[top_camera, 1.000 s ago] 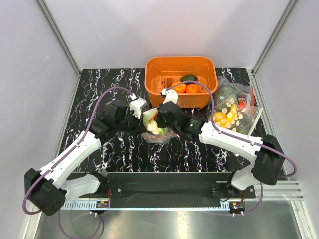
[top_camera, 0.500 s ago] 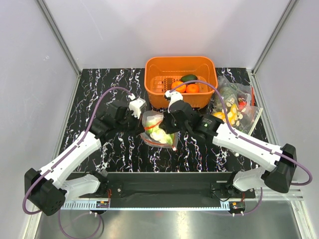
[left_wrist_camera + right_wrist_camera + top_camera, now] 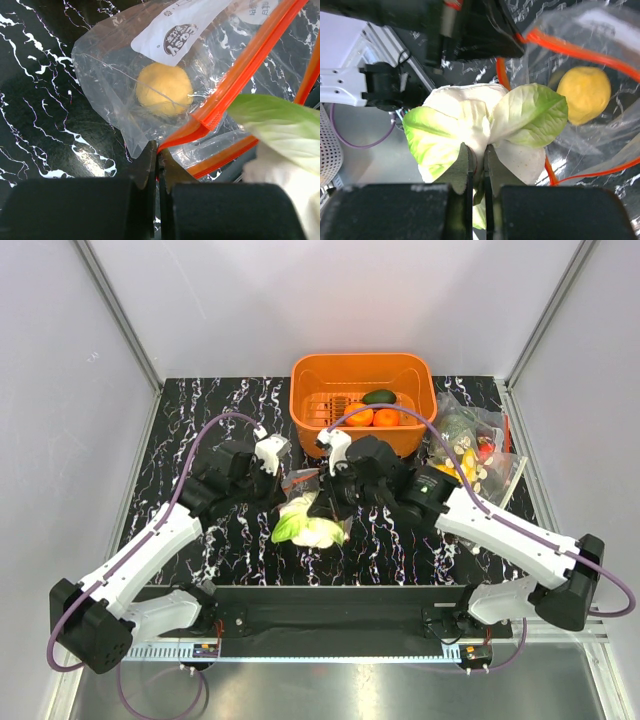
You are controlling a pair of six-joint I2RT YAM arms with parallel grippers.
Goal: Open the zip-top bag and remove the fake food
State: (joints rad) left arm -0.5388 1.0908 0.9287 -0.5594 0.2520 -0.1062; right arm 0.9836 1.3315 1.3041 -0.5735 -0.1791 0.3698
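We see a black tabletop (image 3: pixel 215 405) veined with white, closed in by pale grey walls (image 3: pixel 330 300) with metal posts (image 3: pixel 120 325) at the corners. An orange basket (image 3: pixel 360 362) stands at the far edge, holding two orange fruits (image 3: pixel 386 417) and a dark avocado (image 3: pixel 379 396). Other clear bags (image 3: pixel 470 440) lie just beside it on the right.

The zip-top bag (image 3: pixel 300 483) lies in the middle of the tabletop, in front of the basket and between the two arms. The left end effector (image 3: pixel 158 156) is pinched narrow on a corner of the bag's red-orange zip strip (image 3: pixel 235 85). The right end effector (image 3: pixel 477 159) is clamped on the cauliflower (image 3: pixel 485 122), gripping its white core between the green leaves. The cauliflower sits just at the near side of the bag, outside its mouth as far as we can tell.

From above, the arms hide both grips, so we read them only from the wrist views. Those views also show a yellow round piece (image 3: pixel 164 89) inside the bag, which we cannot make out from the top.
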